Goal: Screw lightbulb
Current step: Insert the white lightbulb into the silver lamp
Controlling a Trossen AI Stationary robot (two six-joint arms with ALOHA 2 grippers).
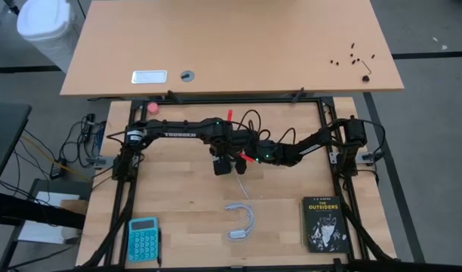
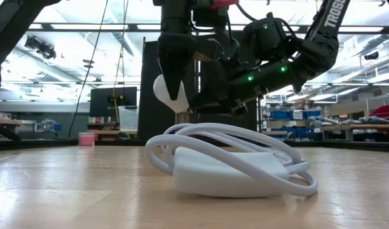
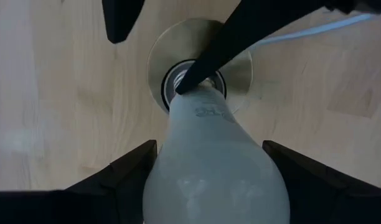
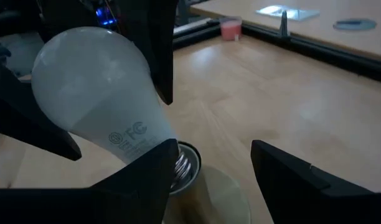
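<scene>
Left gripper (image 3: 209, 171) clasped the lightbulb (image 3: 209, 162) by its globe, long axis pointing base-first into the socket disc (image 3: 200, 71) directly ahead; right gripper (image 4: 206, 180) part open beside that socket.

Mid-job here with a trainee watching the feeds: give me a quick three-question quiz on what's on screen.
1. True or false: the lightbulb lies loose on its side.
2. Which claw grips the bulb's globe?
3. Fill in: the bulb's screw base sits in the metallic ____ disc.
Key: 1 false, it stands base-down and is held. 2 the left claw; the right claw is part open near the disc. 3 socket.
</scene>
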